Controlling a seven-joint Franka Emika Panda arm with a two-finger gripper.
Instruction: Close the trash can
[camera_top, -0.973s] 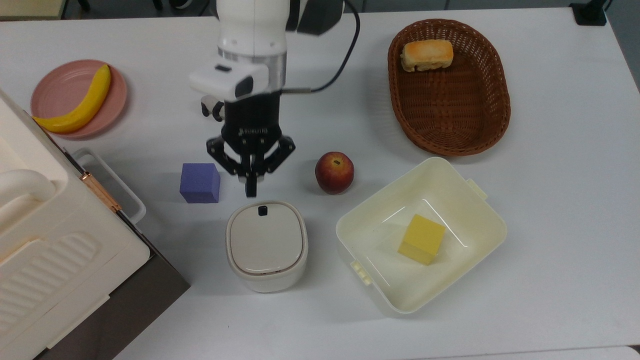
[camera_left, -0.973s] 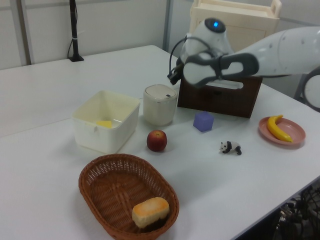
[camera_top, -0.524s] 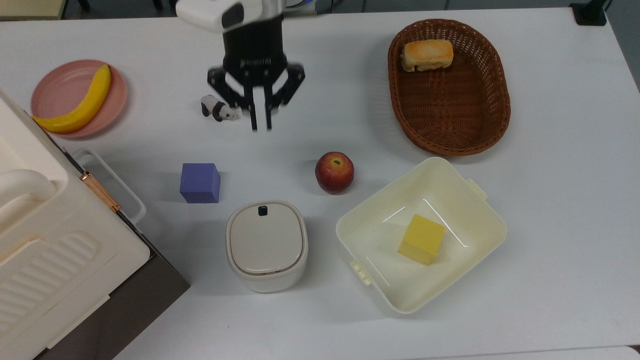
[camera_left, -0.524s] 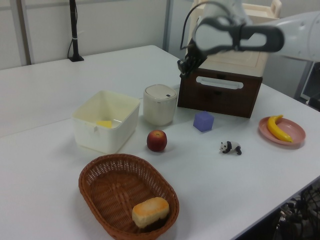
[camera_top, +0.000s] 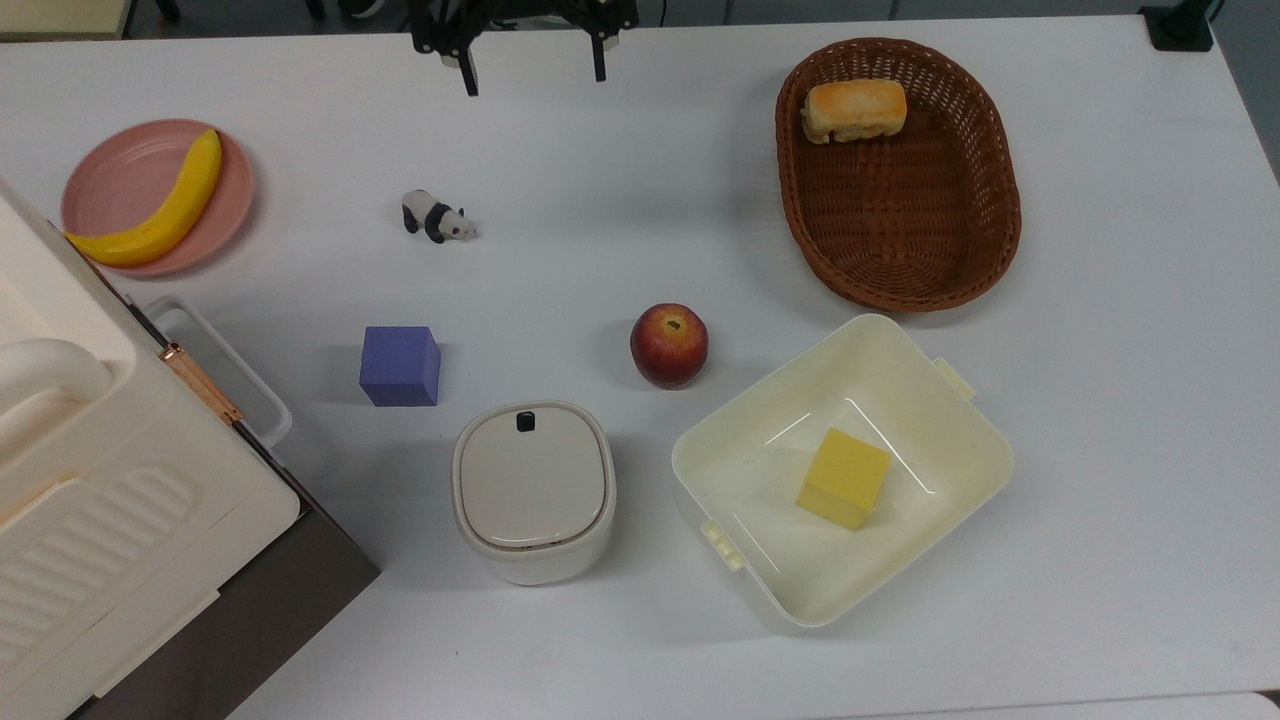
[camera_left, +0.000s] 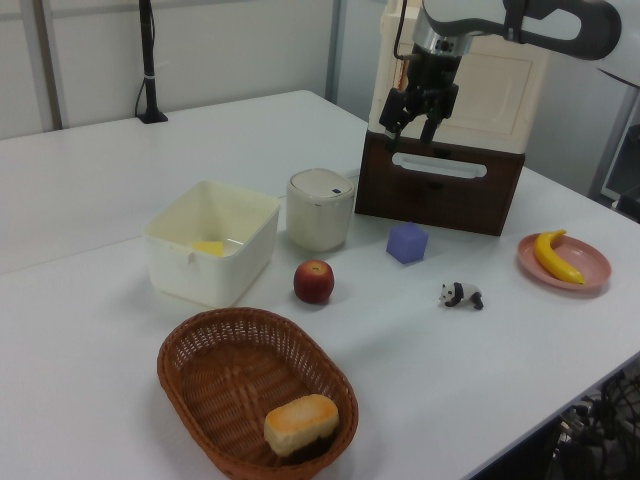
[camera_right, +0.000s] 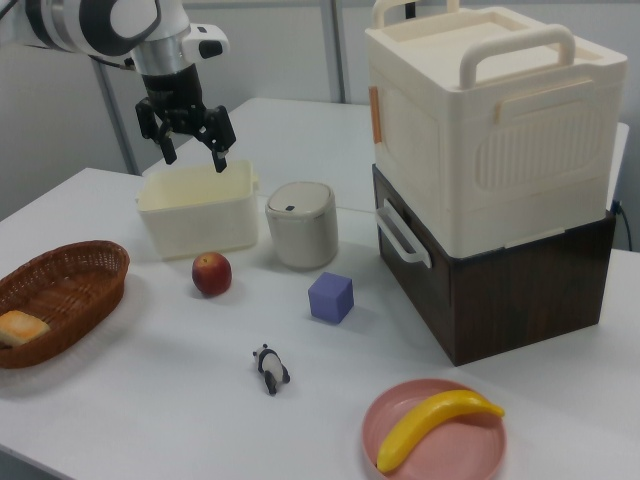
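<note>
The hand (camera_right: 192, 152) has risen, fingers spread, well above the closed trash can (camera_right: 301, 225).

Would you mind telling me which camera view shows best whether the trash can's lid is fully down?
The top view: it looks straight down on the trash can, so the beige lid sits flush inside the rim all round, button visible. The left view and right view show it side-on, lid down, but hide the far edge.
</note>
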